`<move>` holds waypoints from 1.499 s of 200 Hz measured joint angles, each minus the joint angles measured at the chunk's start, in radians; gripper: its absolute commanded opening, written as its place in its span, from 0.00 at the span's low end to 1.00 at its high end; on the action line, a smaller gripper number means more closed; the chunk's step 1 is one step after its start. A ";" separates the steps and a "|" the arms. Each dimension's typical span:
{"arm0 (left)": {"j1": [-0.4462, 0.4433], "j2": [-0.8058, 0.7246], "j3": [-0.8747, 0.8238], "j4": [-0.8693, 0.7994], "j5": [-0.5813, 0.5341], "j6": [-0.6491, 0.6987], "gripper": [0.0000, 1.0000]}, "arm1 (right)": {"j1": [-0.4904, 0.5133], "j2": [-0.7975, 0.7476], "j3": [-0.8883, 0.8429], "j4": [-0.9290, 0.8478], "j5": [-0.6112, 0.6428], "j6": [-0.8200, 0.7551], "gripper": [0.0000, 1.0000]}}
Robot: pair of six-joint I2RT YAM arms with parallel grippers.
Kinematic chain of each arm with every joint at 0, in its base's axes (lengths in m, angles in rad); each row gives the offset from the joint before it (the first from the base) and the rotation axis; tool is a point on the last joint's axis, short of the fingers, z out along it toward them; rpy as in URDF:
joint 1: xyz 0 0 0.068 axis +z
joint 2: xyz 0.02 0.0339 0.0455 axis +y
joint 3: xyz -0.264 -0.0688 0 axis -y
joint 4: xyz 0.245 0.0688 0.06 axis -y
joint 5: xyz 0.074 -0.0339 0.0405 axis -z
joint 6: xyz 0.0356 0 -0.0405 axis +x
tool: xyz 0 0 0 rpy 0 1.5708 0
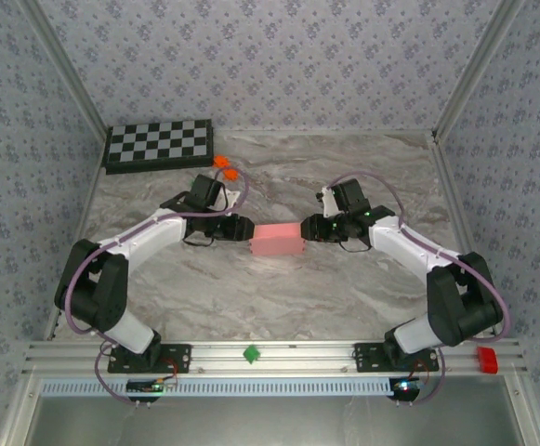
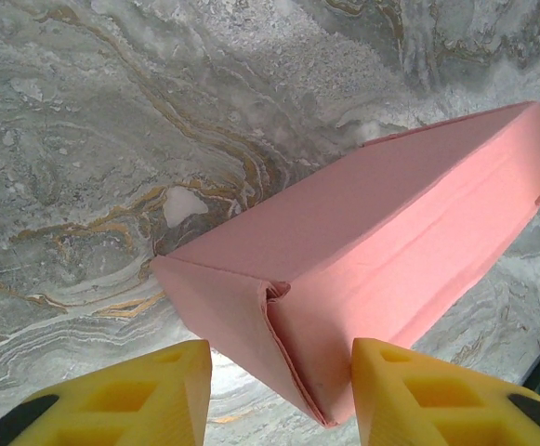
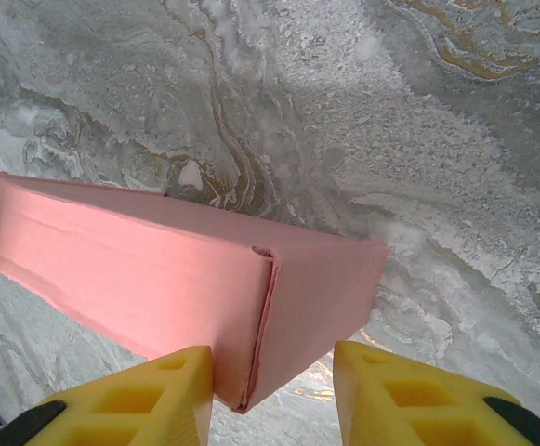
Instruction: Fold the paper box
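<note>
The paper box (image 1: 277, 240) is a closed pink rectangular block lying on the marble table, mid-table between both arms. My left gripper (image 1: 247, 229) is at its left end and my right gripper (image 1: 305, 229) at its right end. In the left wrist view the box (image 2: 372, 223) points one end corner between the yellow fingers (image 2: 158, 395) of the left gripper (image 2: 279, 390); the jaws stand apart, with a gap on the left side. From the right wrist, the box (image 3: 158, 269) shows a seamed end corner between the open right gripper (image 3: 272, 381), with a gap at the right finger (image 3: 390, 390).
A checkerboard (image 1: 158, 144) lies at the back left, with small orange bricks (image 1: 225, 167) just to the right of it. A green piece (image 1: 250, 353) and a red piece (image 1: 486, 359) sit on the front rail. Patterned walls close in the table on three sides.
</note>
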 measured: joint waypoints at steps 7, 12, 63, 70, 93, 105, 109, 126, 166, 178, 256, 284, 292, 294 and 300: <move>0.000 0.000 -0.001 0.001 0.000 0.000 0.43 | 0.000 0.002 0.000 0.000 0.000 -0.003 0.39; 0.000 0.000 -0.002 0.002 0.000 0.000 0.43 | 0.000 0.003 0.001 0.000 0.000 -0.005 0.39; 0.000 0.000 -0.006 0.005 0.001 -0.001 0.43 | 0.000 0.028 0.031 -0.009 0.015 -0.030 0.38; 0.000 0.000 -0.006 0.005 0.001 -0.001 0.43 | 0.000 0.031 0.035 -0.010 0.017 -0.034 0.38; 0.000 0.000 -0.005 0.004 0.001 -0.001 0.43 | 0.000 0.034 0.047 -0.024 0.023 -0.042 0.38; 0.000 0.000 -0.001 0.000 0.000 -0.001 0.44 | 0.000 0.038 0.057 -0.036 0.023 -0.045 0.38; 0.000 0.000 0.002 -0.002 0.000 0.000 0.44 | 0.000 0.038 0.060 -0.040 0.023 -0.046 0.38; 0.000 0.001 0.020 -0.024 -0.003 0.000 0.47 | 0.000 0.040 0.077 -0.064 0.034 -0.051 0.38; -0.003 0.023 0.138 -0.074 -0.014 0.014 0.54 | 0.000 0.035 0.125 -0.101 0.037 -0.052 0.42; -0.005 0.026 0.177 -0.088 -0.022 0.028 0.59 | -0.001 0.022 0.129 -0.104 0.038 -0.052 0.43; -0.119 0.066 0.353 -0.209 -0.185 0.264 0.86 | -0.089 -0.147 0.020 -0.111 0.064 -0.052 0.45; -0.168 0.095 0.396 -0.240 -0.228 0.410 0.88 | -0.150 -0.201 -0.040 -0.117 0.063 -0.052 0.46; -0.179 0.100 0.397 -0.242 -0.233 0.457 0.89 | -0.164 -0.216 -0.050 -0.119 0.061 -0.052 0.46; -0.182 0.102 0.397 -0.244 -0.235 0.467 0.89 | -0.167 -0.220 -0.053 -0.119 0.060 -0.052 0.46; -0.189 0.107 0.398 -0.249 -0.236 0.507 0.89 | -0.177 -0.230 -0.060 -0.121 0.058 -0.052 0.46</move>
